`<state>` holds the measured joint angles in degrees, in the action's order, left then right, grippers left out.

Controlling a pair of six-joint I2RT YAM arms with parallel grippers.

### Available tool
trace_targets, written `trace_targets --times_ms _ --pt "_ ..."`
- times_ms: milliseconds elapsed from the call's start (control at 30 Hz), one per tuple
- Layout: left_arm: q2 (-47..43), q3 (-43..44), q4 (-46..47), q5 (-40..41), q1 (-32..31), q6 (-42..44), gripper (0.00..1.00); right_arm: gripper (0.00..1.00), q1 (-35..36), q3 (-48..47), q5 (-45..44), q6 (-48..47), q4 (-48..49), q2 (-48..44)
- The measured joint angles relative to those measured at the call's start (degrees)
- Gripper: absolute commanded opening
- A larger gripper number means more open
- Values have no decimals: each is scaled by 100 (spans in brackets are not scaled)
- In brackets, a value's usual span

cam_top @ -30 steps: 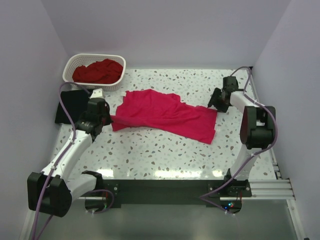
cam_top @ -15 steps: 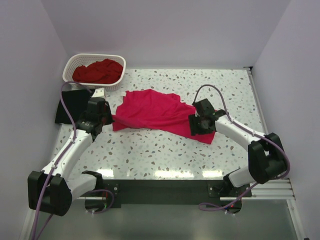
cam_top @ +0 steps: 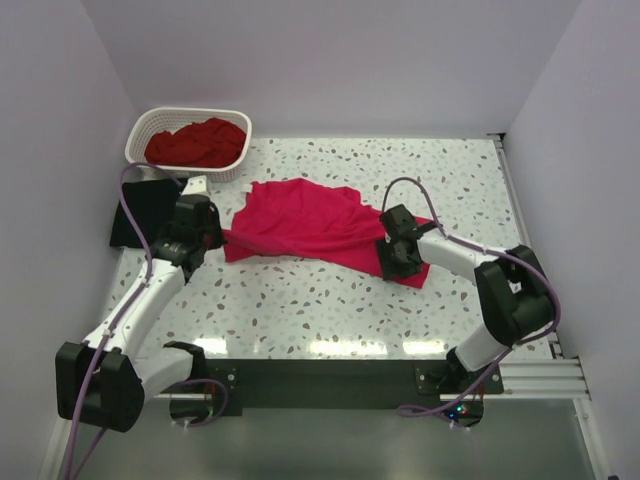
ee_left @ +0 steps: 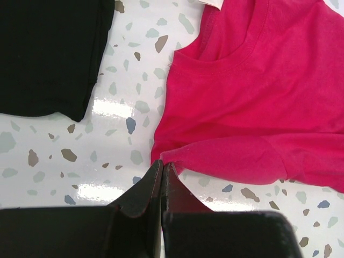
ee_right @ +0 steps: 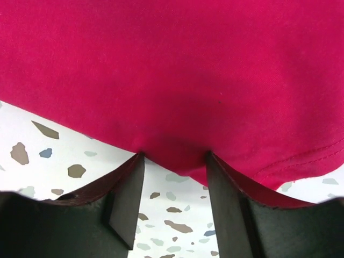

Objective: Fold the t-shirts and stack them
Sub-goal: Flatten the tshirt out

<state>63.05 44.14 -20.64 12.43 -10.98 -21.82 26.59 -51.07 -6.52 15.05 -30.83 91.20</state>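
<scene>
Right now the pinkish-red t-shirt [cam_top: 320, 225] lies spread across the middle of the speckled worktop [cam_top: 300, 305], rumpled along its far side. The left gripper [ee_left: 162, 164] is clenched on the shirt's left corner, with the fabric drawn to a point at its tips. The right gripper [ee_right: 174, 156] sits at the near right hem with its jaws parted, holding nothing. A black t-shirt [ee_left: 48, 54] lies flat beside the left arm. A darker red t-shirt [cam_top: 195, 143] is heaped in the white basket [cam_top: 150, 125] at the far left corner.
</scene>
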Motion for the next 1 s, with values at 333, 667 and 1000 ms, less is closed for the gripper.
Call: trace_targets --times_ms 333,667,1000 --pt "-22 0 -4 129 0 0 0 0 4 -160 -101 -50 -297 20" --pt "-555 -2 -2 691 57 2 0 13 -13 -1930 291 59 -2404 -1561" --pt "-417 -2 22 544 83 46 0 36 -702 -2059 -1220 188 -2551 -284"
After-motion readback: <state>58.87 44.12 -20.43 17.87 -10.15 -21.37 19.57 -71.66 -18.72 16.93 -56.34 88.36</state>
